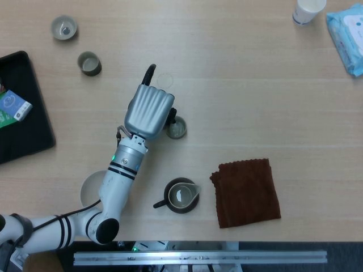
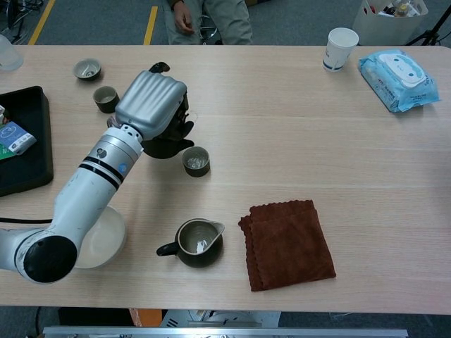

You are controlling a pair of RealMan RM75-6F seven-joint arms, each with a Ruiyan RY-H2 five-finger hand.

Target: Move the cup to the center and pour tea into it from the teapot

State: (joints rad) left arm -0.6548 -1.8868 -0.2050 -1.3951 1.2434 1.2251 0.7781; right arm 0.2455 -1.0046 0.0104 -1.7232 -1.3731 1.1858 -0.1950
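**Left hand on teapot beside centre cup**

No legible writing; a blue-green packet (image 2: 15, 137) in the black tray (image 2: 28, 169) carries print too small to read. Left hand (image 2: 146, 105), silver-backed, fingers curled around the dark round teapot (image 2: 167, 144), holding it nearly level. Small dark ceramic cup (image 2: 196, 160) stands just right of the teapot, spout near its rim. Dark pitcher (image 2: 196, 243) and brown folded cloth (image 2: 289, 243) lie nearer than the cup. Right hand out of both views.

Left hand (image 1: 148, 110) masks most of the teapot (image 2: 168, 144)

Its fingers cannot be seen around the pot; the black tray (image 1: 22, 107) and blue wipes pack (image 1: 347, 33) are cut off by the head view's edges; right hand out of frame
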